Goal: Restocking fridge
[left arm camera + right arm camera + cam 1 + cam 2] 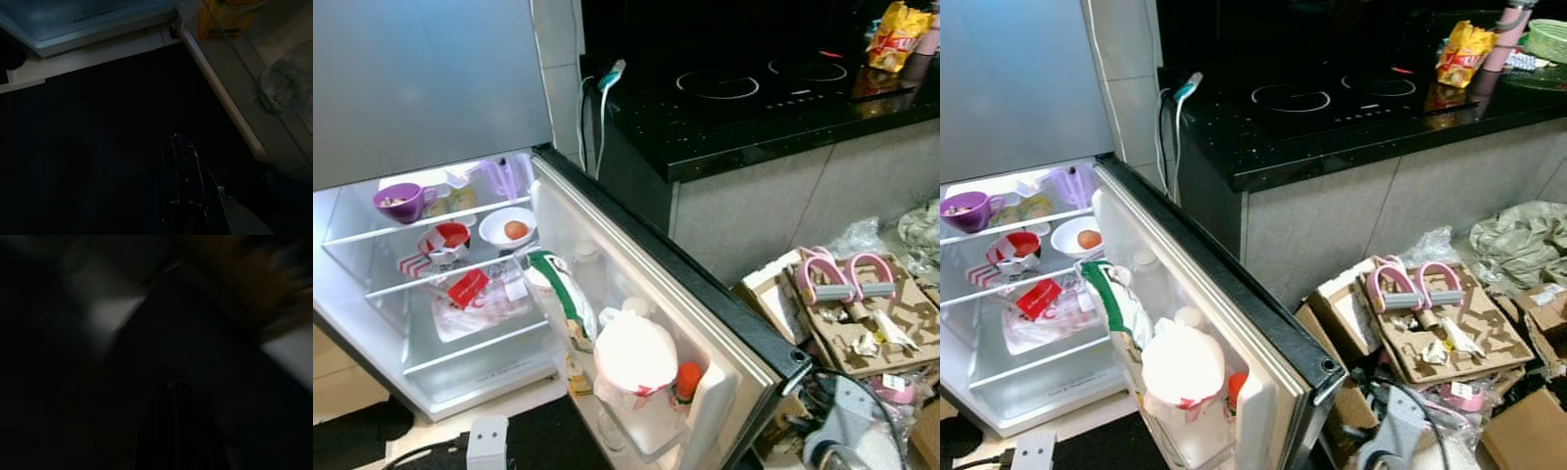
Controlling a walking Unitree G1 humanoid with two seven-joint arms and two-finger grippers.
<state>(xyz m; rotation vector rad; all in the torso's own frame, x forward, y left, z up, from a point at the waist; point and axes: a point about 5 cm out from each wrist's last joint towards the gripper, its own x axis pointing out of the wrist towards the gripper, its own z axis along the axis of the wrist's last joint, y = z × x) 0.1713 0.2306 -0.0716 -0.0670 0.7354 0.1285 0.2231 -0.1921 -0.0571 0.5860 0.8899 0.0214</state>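
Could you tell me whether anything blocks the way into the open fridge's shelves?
Nothing visible does: the fridge door is swung wide open, so the shelves face out unobstructed, though the purple cup and bowl already occupy space there.

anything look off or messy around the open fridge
Yes. Torn brown cardboard packaging and crumpled plastic wrap are heaped on the floor right of the open white fridge door. Inside, a red-and-white packet lies tilted on a clear plastic bag. One of the door's upper bins looks crammed, with a bulging white bag.

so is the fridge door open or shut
Open. The fridge door is swung wide, its inner racks exposed, and the lit shelves show.
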